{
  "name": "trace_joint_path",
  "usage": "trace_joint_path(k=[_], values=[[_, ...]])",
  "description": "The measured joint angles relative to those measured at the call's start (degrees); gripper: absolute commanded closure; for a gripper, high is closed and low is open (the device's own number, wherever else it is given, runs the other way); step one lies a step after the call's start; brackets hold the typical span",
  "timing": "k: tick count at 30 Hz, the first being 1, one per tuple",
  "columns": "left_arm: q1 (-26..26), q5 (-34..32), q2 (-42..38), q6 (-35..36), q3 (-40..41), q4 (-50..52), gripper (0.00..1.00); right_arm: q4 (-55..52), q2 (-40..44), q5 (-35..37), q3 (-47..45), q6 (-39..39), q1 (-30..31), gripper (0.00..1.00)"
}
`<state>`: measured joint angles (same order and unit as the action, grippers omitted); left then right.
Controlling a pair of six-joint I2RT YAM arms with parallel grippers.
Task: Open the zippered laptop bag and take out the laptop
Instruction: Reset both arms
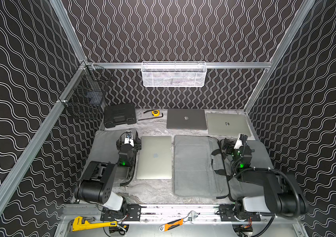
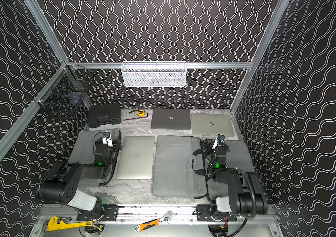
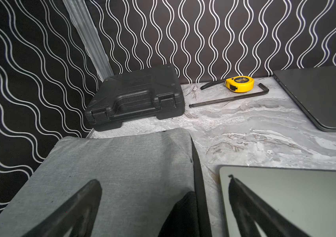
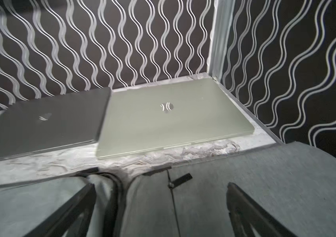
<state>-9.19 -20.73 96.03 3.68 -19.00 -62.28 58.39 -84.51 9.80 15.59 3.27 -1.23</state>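
Below my left pincer (image 3: 163,182), spread empty, lies a grey bag (image 3: 122,164), half hidden beneath me; a silver laptop (image 3: 286,195) sits just beside. My right pincer (image 4: 161,185), also spread, hovers near the blurred zip pull (image 4: 180,179) of a second bag (image 4: 275,180). Three bags, three laptops.

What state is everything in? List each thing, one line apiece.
left gripper: open, empty
right gripper: open, empty
front silver laptop: lid shut, out of any bag
dark laptop: lid shut
back silver laptop: lid shut
tool case: closed
tape measure: tape retracted
middle grey bag: flat, zip state unclear
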Motion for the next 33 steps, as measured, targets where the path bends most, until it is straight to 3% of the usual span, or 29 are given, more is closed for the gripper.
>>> trace_joint_path(k=[7, 27, 33], values=[[-0.1, -0.1, 0.0, 0.9, 0.1, -0.9, 0.01, 5.7, -3.7, 0.0, -0.8, -1.0, -0.5, 0.0], [1.3, 1.3, 0.0, 0.7, -0.9, 0.7, 0.01, 6.6, -3.7, 0.2, -0.9, -1.4, -0.6, 0.0], [2.9, 4.4, -0.2, 0.3, -1.7, 2.4, 0.01, 6.6, -3.7, 0.2, -0.9, -1.4, -0.6, 0.0]])
